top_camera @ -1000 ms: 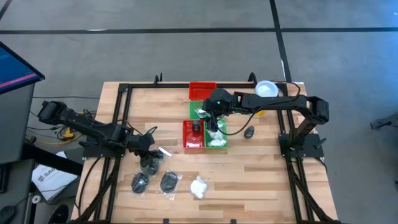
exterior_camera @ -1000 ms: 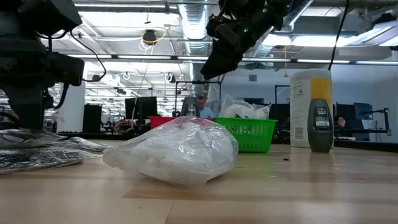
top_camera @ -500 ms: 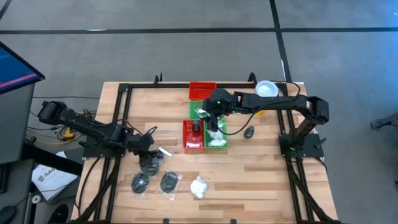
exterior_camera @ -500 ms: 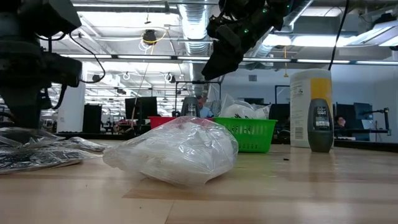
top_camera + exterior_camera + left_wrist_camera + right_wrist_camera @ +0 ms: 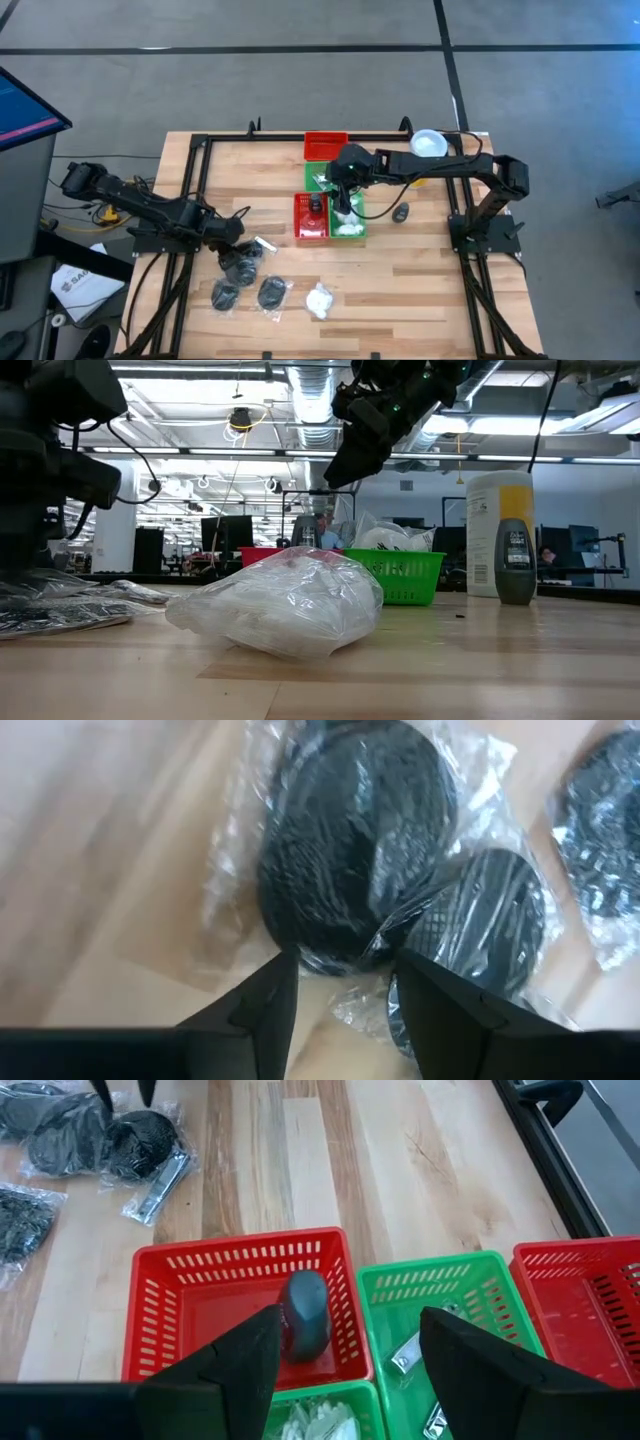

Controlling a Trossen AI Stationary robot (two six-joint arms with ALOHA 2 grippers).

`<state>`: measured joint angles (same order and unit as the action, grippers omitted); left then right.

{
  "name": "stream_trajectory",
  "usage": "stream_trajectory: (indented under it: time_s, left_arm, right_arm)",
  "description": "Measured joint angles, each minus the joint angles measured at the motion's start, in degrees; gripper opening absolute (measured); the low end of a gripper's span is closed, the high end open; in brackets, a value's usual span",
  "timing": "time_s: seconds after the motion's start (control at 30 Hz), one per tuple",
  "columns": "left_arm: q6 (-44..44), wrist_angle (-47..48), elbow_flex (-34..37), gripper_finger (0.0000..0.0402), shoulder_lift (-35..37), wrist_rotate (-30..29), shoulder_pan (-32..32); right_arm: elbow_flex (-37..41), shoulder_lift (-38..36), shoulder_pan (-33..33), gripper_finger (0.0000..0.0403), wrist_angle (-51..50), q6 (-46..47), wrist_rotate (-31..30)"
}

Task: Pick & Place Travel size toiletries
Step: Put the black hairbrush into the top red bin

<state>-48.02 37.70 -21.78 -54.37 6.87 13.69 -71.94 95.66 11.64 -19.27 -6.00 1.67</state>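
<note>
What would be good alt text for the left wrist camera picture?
The left hand, its fingers open, hangs just above a dark round disc in a clear plastic packet on the wooden table. A second bagged disc overlaps it, and part of a third shows at the edge.

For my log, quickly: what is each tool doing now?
Left tool: open, empty, over a packet of black discs.
Right tool: open, empty, above the red tray.
</note>
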Motion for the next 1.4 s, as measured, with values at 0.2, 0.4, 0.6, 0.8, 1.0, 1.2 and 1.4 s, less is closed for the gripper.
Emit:
stream_trajectory:
  time_s: [0.2,0.4,0.6,0.8,1.0,1.2,1.4]
  left_arm:
    - [-1.0,-0.2,0.0,0.0159,0.0,4.3,0.0]
    - [-1.0,-0.6,0.0,0.0122,0.0,7.1,0.0]
    - [-0.6,-1.3,0.0,0.0012,0.0,9.2,0.0]
    - [-0.5,-1.8,0.0,0.0001,0.0,9.2,0.8]
    - [-0.5,-2.1,0.0,0.0,0.0,9.2,1.0]
    - [-0.7,-2.2,0.0,0.0006,0.0,7.0,1.0]
    - [-1.9,-2.2,0.0,0.0032,0.0,7.0,1.0]
  right_arm:
    - [0.0,0.0,0.0,0.0225,0.0,0.0,0.0]
    - [0.0,0.0,0.0,0.0225,0.0,0.0,0.0]
    - [0.0,0.0,0.0,0.0225,0.0,0.0,0.0]
    - [0.0,0.0,0.0,0.0225,0.0,0.0,0.0]
    - [0.0,0.0,0.0,0.0225,0.0,-0.2,0.0]
    - [0.0,0.0,0.0,0.0225,-0.3,-0.2,0.0]
    - [0.0,0.0,0.0,0.0225,-0.4,-0.2,0.0]
